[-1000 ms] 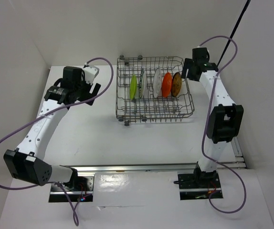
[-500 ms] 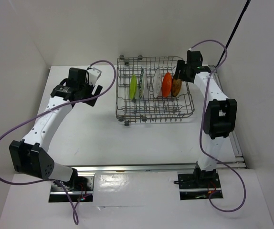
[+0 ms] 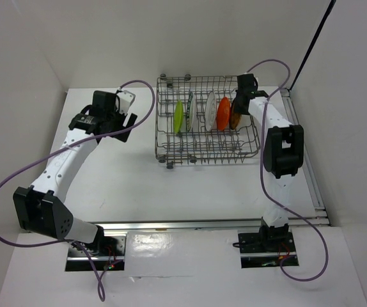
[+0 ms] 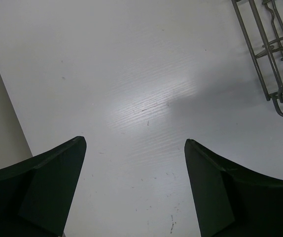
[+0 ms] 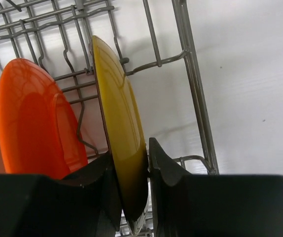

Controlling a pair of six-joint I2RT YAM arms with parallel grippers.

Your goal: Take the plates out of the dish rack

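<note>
The fingers (image 5: 163,170) of the right gripper (image 5: 131,163) pinch the rim of the amber plate (image 5: 117,113). It stands upright at the right end of the dish rack (image 5: 196,89), beside the orange plate (image 5: 30,118). The left gripper (image 4: 134,143) hangs spread wide over the table (image 4: 131,74). Any lettering on the plates is too small to read.

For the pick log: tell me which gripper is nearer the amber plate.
Right. The right gripper pinches the amber plate at its rim inside the dish rack; the left gripper hangs open over the table, left of the rack.
</note>
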